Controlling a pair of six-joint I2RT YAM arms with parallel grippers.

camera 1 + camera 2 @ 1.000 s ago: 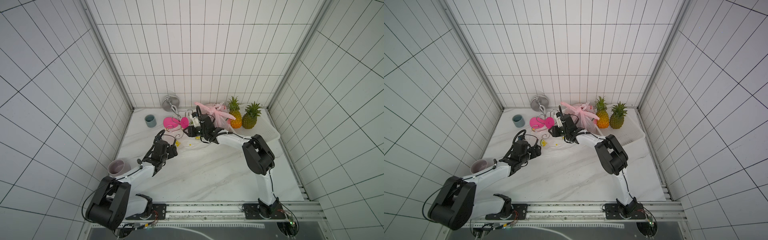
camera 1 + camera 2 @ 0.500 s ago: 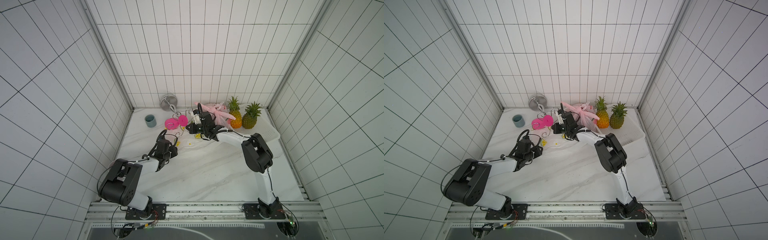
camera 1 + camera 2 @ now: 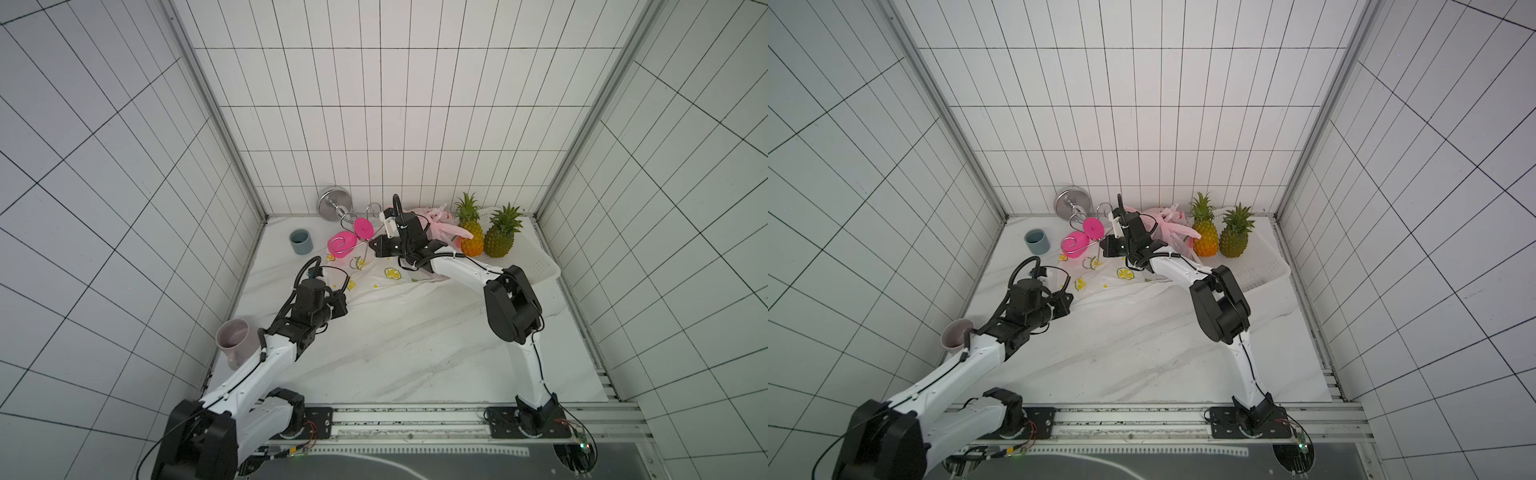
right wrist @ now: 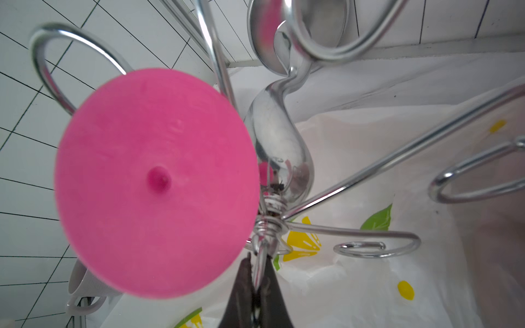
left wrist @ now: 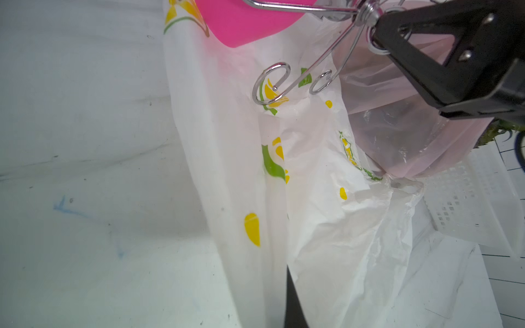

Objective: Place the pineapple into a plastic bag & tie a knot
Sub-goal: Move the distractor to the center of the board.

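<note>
Your left gripper [image 3: 340,307] was clamped on a fold of the lemon-print plastic bag [image 5: 326,227], which lay spread across the table [image 3: 415,353]; your right gripper [image 4: 259,292] was pinched on a wire of the metal mug rack [image 4: 281,159], beside the pink cup [image 4: 156,181]; the orange pineapple [image 3: 471,239] and green pineapple [image 3: 500,243] stood upright in the white tray [image 3: 536,266], outside that bag, just beside a pink bag [image 3: 436,226].

You have white tiled walls [image 3: 374,124] with dark grout on three sides, grey metal corner posts [image 3: 216,112], a white marble-veined tabletop [image 3: 415,353], an aluminium rail [image 3: 415,415] at its near edge, and even light.
</note>
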